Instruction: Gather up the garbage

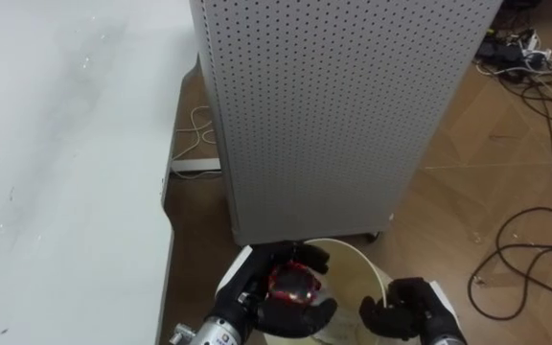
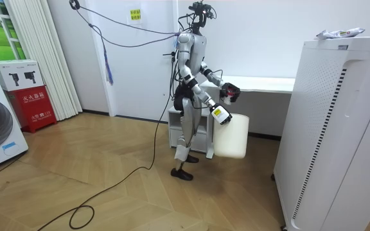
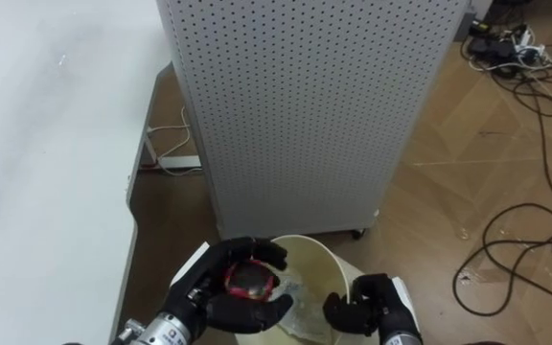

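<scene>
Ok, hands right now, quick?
Left hand: shut on the red garbage piece.
Right hand: shut on the cream bin, at its rim.

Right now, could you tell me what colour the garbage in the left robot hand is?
The garbage is red around a dark centre; best in right eye view.

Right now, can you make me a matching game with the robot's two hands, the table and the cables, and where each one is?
1 left hand
2 right hand
3 table
4 cables

A on the floor, at the robot's right
B curled on the rim of the bin
C along the robot's left
D curled round the red garbage above the bin

Pairs: 1-D, 2-B, 3-C, 4-A
</scene>
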Tool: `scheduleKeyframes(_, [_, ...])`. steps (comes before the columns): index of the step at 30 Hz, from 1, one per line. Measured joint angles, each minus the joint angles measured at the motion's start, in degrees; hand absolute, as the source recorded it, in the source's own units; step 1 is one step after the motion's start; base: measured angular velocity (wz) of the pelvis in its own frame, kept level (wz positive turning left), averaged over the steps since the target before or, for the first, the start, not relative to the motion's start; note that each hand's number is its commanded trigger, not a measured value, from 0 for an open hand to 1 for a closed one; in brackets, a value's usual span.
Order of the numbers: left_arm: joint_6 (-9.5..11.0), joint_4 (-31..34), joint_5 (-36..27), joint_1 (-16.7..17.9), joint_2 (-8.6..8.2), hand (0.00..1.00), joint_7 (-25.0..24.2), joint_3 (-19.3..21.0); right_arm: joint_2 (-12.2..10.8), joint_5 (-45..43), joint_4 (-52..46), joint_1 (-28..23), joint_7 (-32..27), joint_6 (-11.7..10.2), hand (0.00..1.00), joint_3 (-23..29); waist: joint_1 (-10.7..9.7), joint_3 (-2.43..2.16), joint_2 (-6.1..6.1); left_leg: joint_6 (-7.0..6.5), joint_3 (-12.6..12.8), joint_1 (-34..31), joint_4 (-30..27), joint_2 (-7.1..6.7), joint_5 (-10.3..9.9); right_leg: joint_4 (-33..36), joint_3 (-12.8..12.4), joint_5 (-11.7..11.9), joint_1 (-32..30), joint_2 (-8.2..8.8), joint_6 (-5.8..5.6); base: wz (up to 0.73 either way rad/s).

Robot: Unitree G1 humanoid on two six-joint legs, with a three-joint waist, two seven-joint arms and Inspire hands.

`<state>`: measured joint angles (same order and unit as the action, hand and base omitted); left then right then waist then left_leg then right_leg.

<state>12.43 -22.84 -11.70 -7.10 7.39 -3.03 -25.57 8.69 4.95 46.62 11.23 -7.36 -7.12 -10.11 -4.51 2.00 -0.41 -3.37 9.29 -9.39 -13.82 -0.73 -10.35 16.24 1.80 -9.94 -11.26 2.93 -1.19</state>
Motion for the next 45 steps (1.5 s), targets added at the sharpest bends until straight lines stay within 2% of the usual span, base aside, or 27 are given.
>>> scheduleKeyframes(5, [0.0,0.05,-0.02,-0.06,-0.29,0.0,-0.07,-0.54,-0.41,-0.05,0.05,-0.01,0.63,0.01,1.0,-1.91,0.01,0.01,0.0,0.0,0.0,-0.13,0.21,-0.02,0.0,0.47,0.0,0.0,-0.46,0.01,0.0,0.0])
scheduleKeyframes(10, [0.01,0.05,-0.15,-0.4,-1.91,0.0,-0.17,-0.78,-0.25,-0.32,0.04,-0.04,0.49,0.01,1.0,-2.44,-0.11,0.02,-0.04,0.0,0.0,-0.12,0.23,-0.02,0.0,0.59,-0.07,0.0,-0.57,0.0,0.0,0.0])
scheduleKeyframes(30, [0.01,0.27,-1.21,-1.88,-2.06,0.0,-0.06,-2.47,-0.5,1.83,-0.34,-0.26,2.26,0.01,1.0,-4.39,-0.07,-0.05,0.04,0.01,0.07,-0.04,0.19,0.0,0.01,0.71,0.07,0.0,-0.52,0.06,0.0,0.0])
scheduleKeyframes(34, [0.11,4.14,-1.12,-1.85,-0.75,0.0,0.48,-1.96,1.17,2.31,-3.37,-2.12,2.16,-0.61,1.0,-4.36,0.0,-0.09,0.06,0.01,0.07,0.61,0.15,0.0,0.01,0.49,0.01,0.0,0.15,0.05,0.0,0.0])
scheduleKeyframes(38, [0.27,8.02,-1.06,-1.6,-0.01,0.0,2.41,-0.32,1.35,2.76,-5.74,-5.23,1.54,-0.64,1.0,-3.33,-0.25,-0.21,0.09,0.01,-0.02,2.12,0.25,0.0,0.0,0.31,-0.03,0.0,1.73,-0.03,-0.01,-0.02])
scheduleKeyframes(41, [1.37,11.79,-0.95,-1.32,1.14,0.0,3.43,0.99,1.43,3.77,-7.39,-7.39,0.81,-0.66,1.0,-2.06,-0.43,-0.39,0.27,0.01,-0.02,2.3,0.24,-0.02,0.0,0.45,-0.24,0.0,1.82,-0.07,0.0,0.0])
scheduleKeyframes(45, [1.43,12.98,0.15,-1.29,2.39,0.0,5.13,1.6,2.7,4.29,-8.27,-8.99,0.11,-0.65,1.0,-1.98,-0.46,-0.78,0.43,0.0,0.21,3.59,0.07,-0.08,0.0,1.68,-0.4,-0.01,2.4,0.02,-0.01,-0.04])
